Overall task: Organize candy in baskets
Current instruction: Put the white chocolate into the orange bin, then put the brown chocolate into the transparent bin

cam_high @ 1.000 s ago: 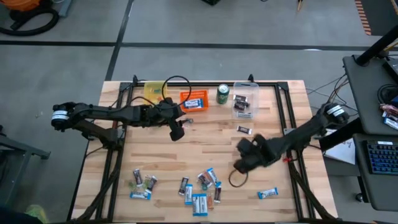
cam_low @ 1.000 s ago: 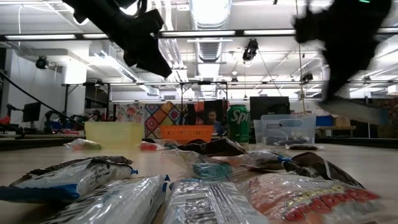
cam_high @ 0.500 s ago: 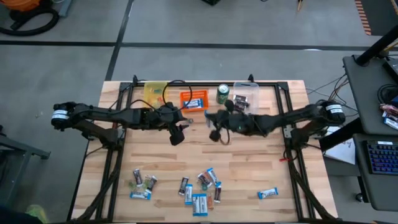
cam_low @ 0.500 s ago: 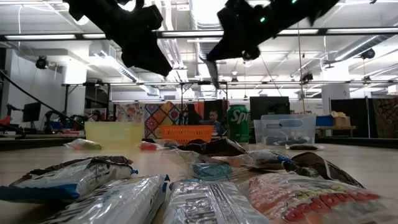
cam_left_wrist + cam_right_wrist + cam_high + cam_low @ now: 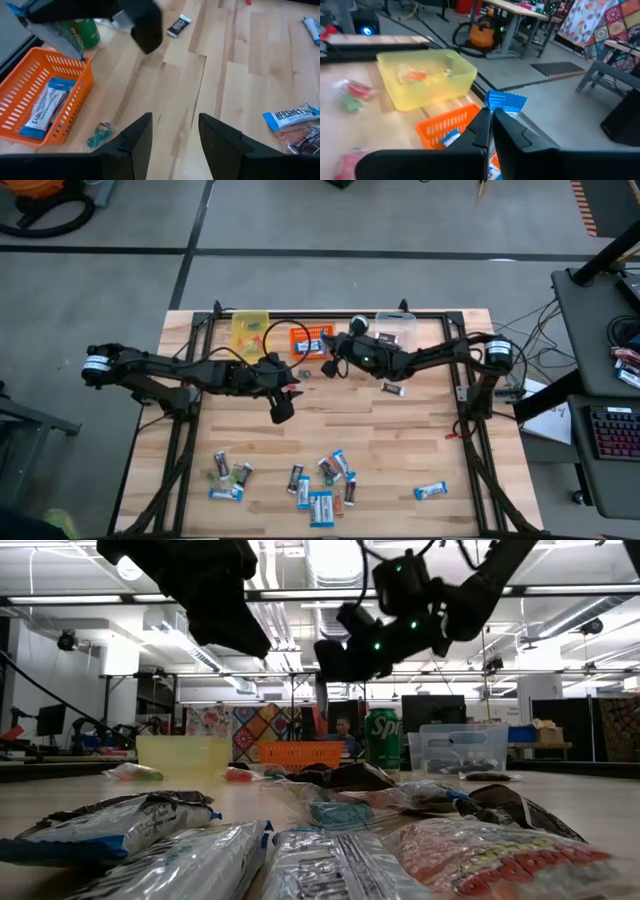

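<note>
My right gripper [image 5: 490, 119] is shut on a blue-and-white candy bar [image 5: 55, 30] and hovers over the near right corner of the orange basket [image 5: 312, 340], which holds other blue-and-white bars [image 5: 45, 107]. The yellow basket [image 5: 250, 330], with small coloured sweets in it, stands to the orange basket's left and the clear basket [image 5: 395, 340] to its right, all along the far edge. My left gripper [image 5: 172, 137] hangs open over bare table at mid-left [image 5: 280, 406], with nothing between its fingers. Loose candy [image 5: 320, 480] lies near the front edge. My right gripper pinches the blue-and-white bar between its two fingers, and the bar's blue crimped end [image 5: 506, 102] sticks out past the fingertips. The fingers come nearly level from the table's right. The bar is lifted clear and hangs slanted above the orange basket [image 5: 75, 65].
A green soda can [image 5: 82, 32] stands between the orange and clear baskets, close under my right arm. A dark mini bar [image 5: 393, 388] lies right of centre, a small green sweet [image 5: 100, 135] sits just near the orange basket, and a lone blue bar [image 5: 431, 491] is at the near right.
My right gripper has swung from the table's near right toward the far edge and left, ending over the orange basket. It has tipped from pointing down to nearly level and has stayed shut. My left gripper has drifted slightly toward the near edge.
</note>
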Motion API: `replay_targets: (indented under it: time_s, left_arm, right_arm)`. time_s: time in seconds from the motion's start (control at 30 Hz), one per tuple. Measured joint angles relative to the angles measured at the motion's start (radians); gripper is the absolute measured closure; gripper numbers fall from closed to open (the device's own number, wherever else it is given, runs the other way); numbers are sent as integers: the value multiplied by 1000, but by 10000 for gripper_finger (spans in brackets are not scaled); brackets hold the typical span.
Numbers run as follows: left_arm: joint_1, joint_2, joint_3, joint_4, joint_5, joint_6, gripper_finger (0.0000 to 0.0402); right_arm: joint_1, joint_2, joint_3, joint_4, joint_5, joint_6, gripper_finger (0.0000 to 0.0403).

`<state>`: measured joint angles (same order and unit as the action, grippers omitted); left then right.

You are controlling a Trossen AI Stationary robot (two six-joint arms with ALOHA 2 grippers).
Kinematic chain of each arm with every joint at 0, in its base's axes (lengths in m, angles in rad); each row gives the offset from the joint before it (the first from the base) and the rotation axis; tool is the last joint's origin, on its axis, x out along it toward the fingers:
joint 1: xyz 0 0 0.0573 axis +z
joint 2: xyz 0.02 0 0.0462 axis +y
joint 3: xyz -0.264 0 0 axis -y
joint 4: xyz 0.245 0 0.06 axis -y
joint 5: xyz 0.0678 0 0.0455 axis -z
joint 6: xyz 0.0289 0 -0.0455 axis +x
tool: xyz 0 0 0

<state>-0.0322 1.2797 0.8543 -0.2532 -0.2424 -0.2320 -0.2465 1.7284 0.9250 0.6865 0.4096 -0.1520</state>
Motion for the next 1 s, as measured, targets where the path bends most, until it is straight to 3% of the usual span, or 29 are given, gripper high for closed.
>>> replay_targets:
  time_s: [0.4, 1.0]
  left_arm:
    - [-1, 1, 0, -4, -1, -17, 257]
    - [-2, 4, -14, -36, -1, -18, 257]
  right_arm:
    - [-44, 80, 51, 0, 1, 8, 388]
    - [-37, 70, 53, -4, 1, 22, 283]
